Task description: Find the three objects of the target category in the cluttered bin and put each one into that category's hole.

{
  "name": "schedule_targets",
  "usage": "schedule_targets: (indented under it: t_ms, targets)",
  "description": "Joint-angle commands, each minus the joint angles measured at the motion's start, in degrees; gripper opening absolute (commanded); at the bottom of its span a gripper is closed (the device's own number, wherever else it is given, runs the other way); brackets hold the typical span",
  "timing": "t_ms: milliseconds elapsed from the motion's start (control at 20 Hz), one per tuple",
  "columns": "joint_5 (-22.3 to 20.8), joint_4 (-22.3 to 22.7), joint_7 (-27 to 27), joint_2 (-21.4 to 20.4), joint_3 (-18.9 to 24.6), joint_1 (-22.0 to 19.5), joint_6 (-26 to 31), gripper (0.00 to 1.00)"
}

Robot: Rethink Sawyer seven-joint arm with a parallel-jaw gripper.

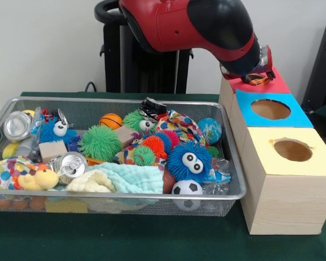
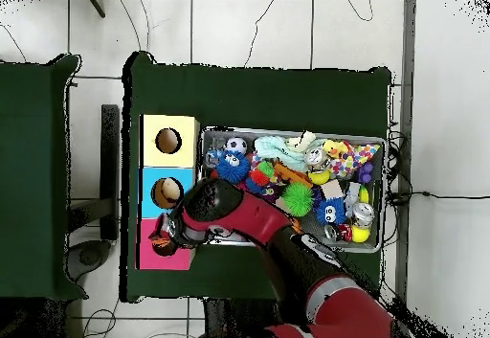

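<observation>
The wire mesh bin (image 1: pixel 236 163) is full of toys. One crushed silver can (image 1: pixel 16 125) lies at its far left corner; it also shows in the overhead view (image 2: pixel 362 215). A second can (image 1: pixel 70 163) lies near the bin's front left, beside a pale blue cloth. A dark crushed thing with a silver rim (image 1: pixel 152 106) sits at the bin's back edge. My gripper (image 1: pixel 255 79) hangs just over the red-topped box (image 1: pixel 277 85), outside the bin, and hides its hole. Something orange shows under the gripper. In the overhead view the gripper (image 2: pixel 165 241) is over the red top (image 2: pixel 151 260).
A blue-topped box (image 1: pixel 293 117) and a yellow-topped box (image 1: pixel 315 163) stand in a row in front of the red one, right of the bin. The bin holds fuzzy balls, a small football (image 1: pixel 186 188), wooden cubes and soft toys. My arm (image 2: pixel 249 221) crosses the bin's edge.
</observation>
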Motion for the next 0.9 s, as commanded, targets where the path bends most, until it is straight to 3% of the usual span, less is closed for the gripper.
schedule_targets:
  t_ms: [50,400,900]
  targets:
    - [-3.0,-8.9,8.6,-0.4,-4.1,-2.7,9.1,1.00]
    - [-2.6,-9.4,10.9,-3.3,-3.2,-4.3,20.0,1.00]
    - [-2.1,-8.3,11.2,-6.1,-4.2,-4.1,24.5,1.00]
